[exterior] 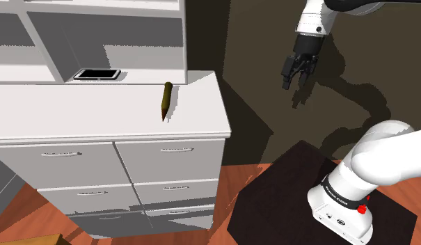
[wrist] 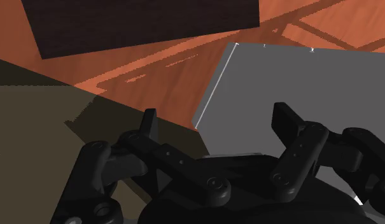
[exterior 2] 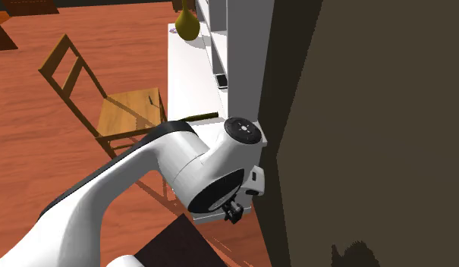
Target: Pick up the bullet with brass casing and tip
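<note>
The all-black end effector (exterior: 296,80) hangs with its fingers pointing down, in front of a dark brown wall (exterior: 257,42). It is past the end of the bench, on the shoulder view's right. In the wrist view the end effector (wrist: 217,127) is spread wide: its two fingers (wrist: 285,124) stand well apart with nothing between them. Beyond the fingers lie a plain grey panel (wrist: 299,83), reddish wooden floor (wrist: 159,70) and the dark box stand (wrist: 140,22).

The slim brass-brown bullet with a pointed tip (exterior: 165,101) is on the top of the white bench with drawers (exterior: 202,104). It sits a little in from the front edge with its tip towards that edge, and it is well apart from the end effector and touched by nothing. In the second exterior view the bullet (exterior 2: 201,116) shows as a thin dark line on the bench, just past the arm's white elbow (exterior 2: 212,163).

Farther back on the bench, under the white shelving (exterior: 132,35), rests a flat black device with a pale rim (exterior: 97,74). A wooden chair (exterior 2: 121,110) stands beside the bench, and a yellow-green rounded vase (exterior 2: 187,24) stands at the bench's far end.
</note>
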`<state>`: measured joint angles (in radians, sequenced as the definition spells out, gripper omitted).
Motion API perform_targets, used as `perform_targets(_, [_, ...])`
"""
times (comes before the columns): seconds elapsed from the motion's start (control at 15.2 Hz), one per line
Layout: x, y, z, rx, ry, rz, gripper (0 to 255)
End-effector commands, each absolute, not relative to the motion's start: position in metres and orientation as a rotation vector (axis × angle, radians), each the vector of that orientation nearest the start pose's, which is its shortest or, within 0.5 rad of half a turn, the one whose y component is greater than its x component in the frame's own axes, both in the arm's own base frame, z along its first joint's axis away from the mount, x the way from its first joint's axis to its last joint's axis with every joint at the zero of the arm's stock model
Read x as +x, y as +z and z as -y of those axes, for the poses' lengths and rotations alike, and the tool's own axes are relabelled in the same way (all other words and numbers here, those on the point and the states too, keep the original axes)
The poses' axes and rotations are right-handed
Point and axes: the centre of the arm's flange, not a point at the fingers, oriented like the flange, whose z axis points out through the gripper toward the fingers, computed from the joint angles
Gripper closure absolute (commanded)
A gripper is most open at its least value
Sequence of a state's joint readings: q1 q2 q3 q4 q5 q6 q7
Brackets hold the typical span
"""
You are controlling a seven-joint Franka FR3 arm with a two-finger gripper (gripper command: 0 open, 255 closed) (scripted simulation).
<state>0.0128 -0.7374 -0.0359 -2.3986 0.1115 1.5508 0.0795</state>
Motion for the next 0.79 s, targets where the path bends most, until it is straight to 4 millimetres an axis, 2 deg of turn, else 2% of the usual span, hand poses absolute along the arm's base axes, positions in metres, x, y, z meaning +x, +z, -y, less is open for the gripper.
perform_targets(0.0, [0.314,0.555,-0.002,-3.001,0.173,-0.144,0])
perform_targets(0.73, [0.361,0.571,-0.151,-3.079,0.126,-0.39,0])
